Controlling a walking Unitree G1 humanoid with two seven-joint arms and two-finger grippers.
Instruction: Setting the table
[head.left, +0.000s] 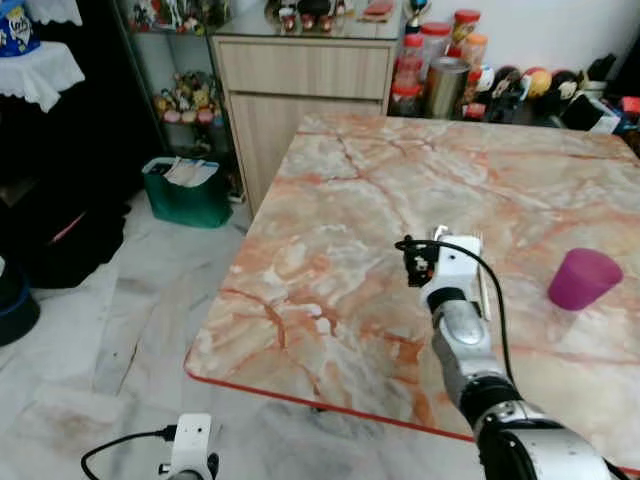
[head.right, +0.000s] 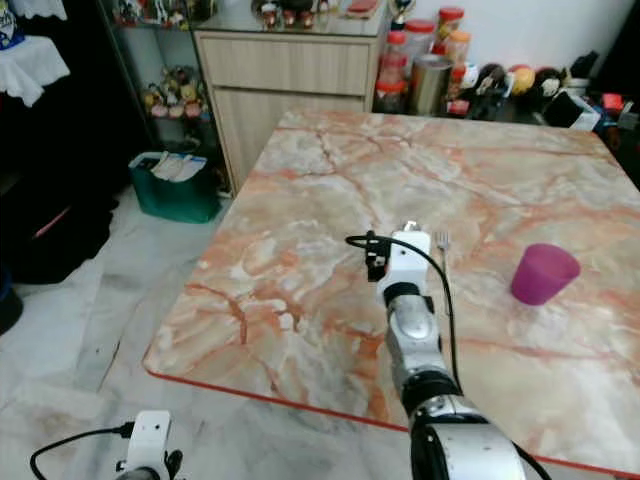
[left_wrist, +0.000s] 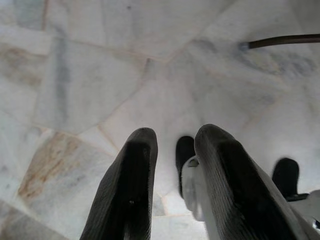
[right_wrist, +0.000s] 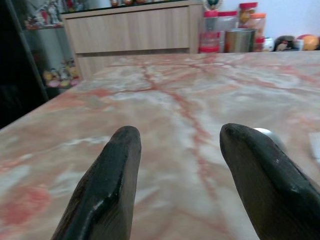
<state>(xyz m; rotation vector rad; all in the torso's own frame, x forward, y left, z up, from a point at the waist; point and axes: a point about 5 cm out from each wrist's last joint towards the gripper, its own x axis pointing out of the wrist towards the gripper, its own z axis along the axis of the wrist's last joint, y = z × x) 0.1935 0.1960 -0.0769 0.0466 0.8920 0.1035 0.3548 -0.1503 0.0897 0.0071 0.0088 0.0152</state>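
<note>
Fork (head.right: 443, 240) flat on the counter (head.left: 330, 200), just right of the right hand (right_wrist: 180, 135) and close alongside it, tines toward the far edge, handle running back toward the near edge. Long axis near to far, roughly parallel to the hand's own reach, so probably a small shift right and a turn of the wrist needed to close across the handle rather than along it. Right hand low over the middle of the counter, fingers spread wide, nothing between them. Far nearer to the fork than the left hand (left_wrist: 176, 132), hanging idle beside the near left corner above the floor (left_wrist: 100, 75), fingers a little apart and empty. Purple cup (head.left: 583, 278) further right, well apart from the fork, standing upright. Much of the fork hard to make out: thin, pale and low in contrast against the marble in the head views, handle partly lost beside the wrist and its black cable. From the right wrist, only a shiny rounded bit peeping past one finger, likely a spoon but not certain. Impossible to tell whether the fingertips touch the counter, since the wrist covers them from above. No plate to judge the fork's final place by.
</note>
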